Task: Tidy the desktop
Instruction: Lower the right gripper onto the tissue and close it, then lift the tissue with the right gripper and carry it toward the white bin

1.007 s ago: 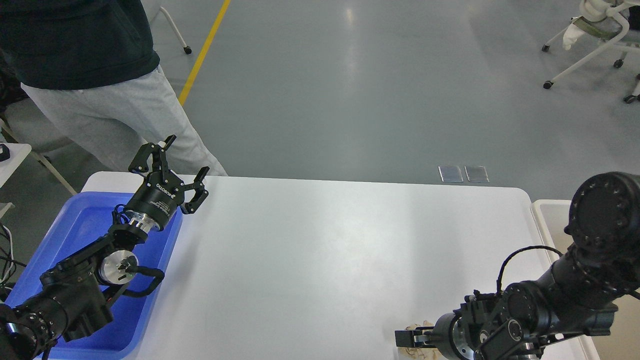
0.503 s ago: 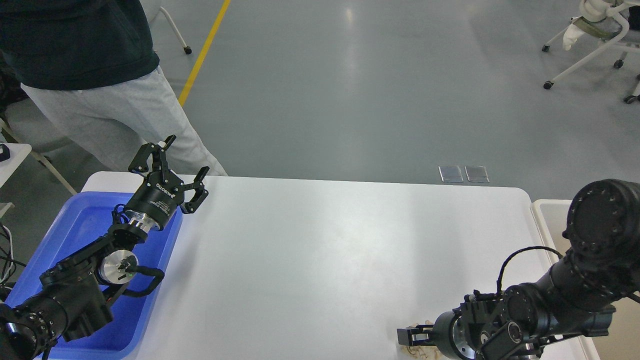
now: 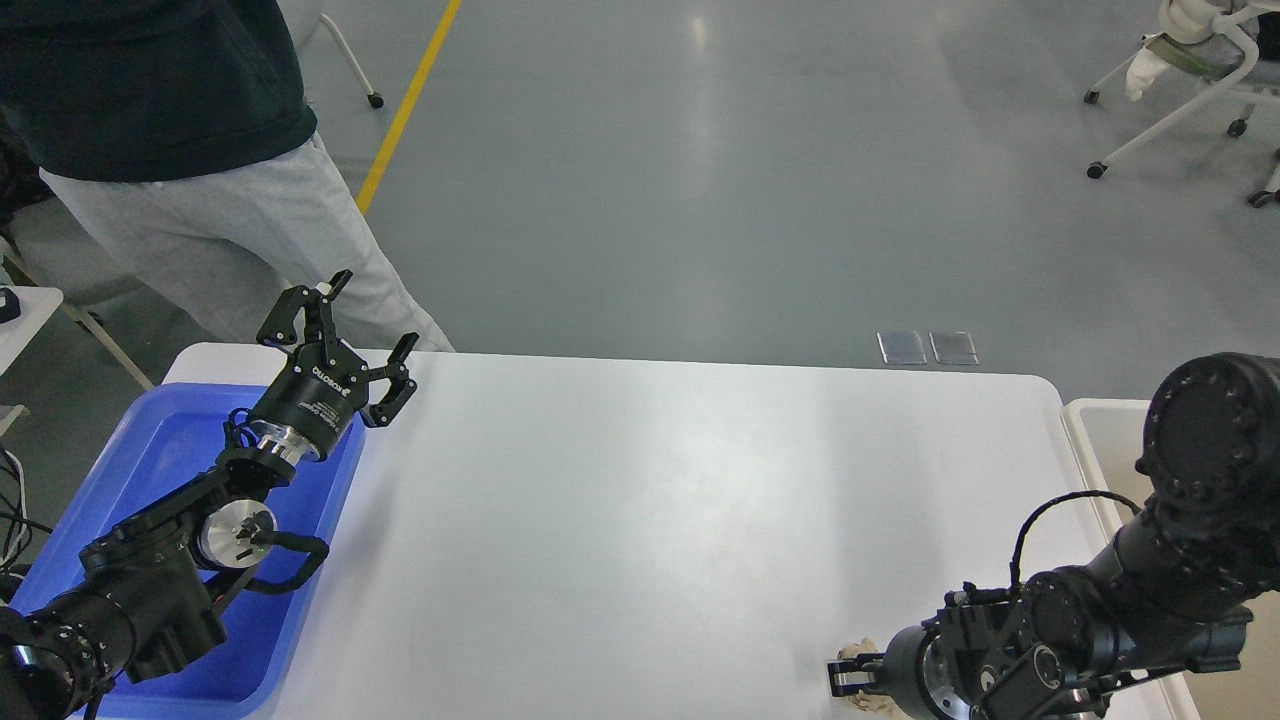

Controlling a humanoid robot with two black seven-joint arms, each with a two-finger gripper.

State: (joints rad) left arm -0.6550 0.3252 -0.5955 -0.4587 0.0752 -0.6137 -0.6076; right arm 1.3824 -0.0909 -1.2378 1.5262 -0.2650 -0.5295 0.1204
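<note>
The white desktop fills the middle of the head view. A small crumpled, pale beige wad lies at its near right edge. My right gripper is low over that edge. Its fingers are closed around the wad, which shows above and below them. My left gripper is open and empty. It is raised over the far left corner of the desktop, above the rim of the blue tray.
The blue tray stands at the desktop's left side, under my left arm. An off-white bin stands off the right edge. A person stands beyond the far left corner. A wheeled chair is at the far right.
My right gripper has drawn back to the right along the near edge, and the crumpled wad has moved with it. The left arm has not moved.
</note>
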